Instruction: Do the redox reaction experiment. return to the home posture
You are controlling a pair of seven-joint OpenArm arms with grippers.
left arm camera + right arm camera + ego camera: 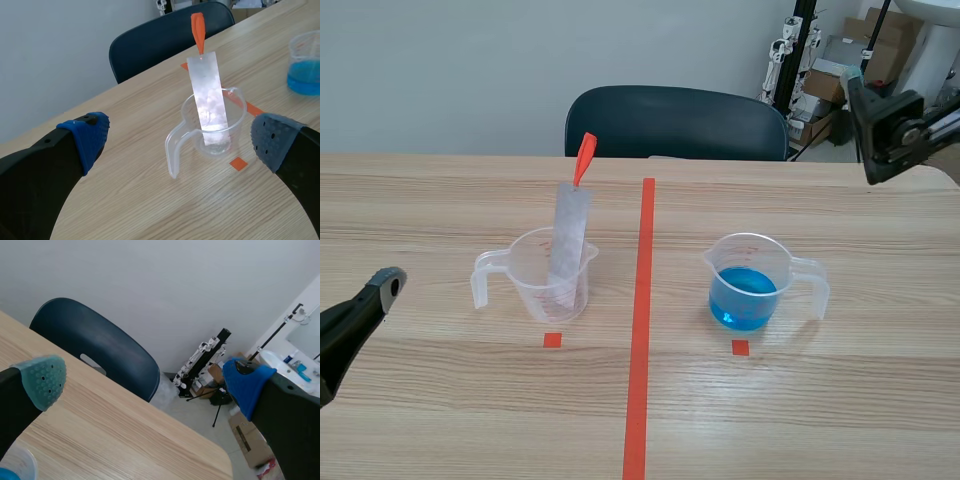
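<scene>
the silvery flat metal strip (570,230) stands nearly upright in the clear plastic jug (525,272), its orange clip (585,155) pointing up; left gripper (180,137) and right gripper (145,380) both gape, empty.

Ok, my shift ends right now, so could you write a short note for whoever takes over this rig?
Left gripper: open, empty, raised over the table, on the near side of the clear beaker.
Right gripper: open, empty, raised at the far right.
Things: the metal strip with an orange tip leans inside the clear beaker. The beaker of blue liquid stands apart, across the tape line.
Done: both grippers are off the beakers.
Left: reach home posture; I cannot tell whether either arm is there yet.
</scene>
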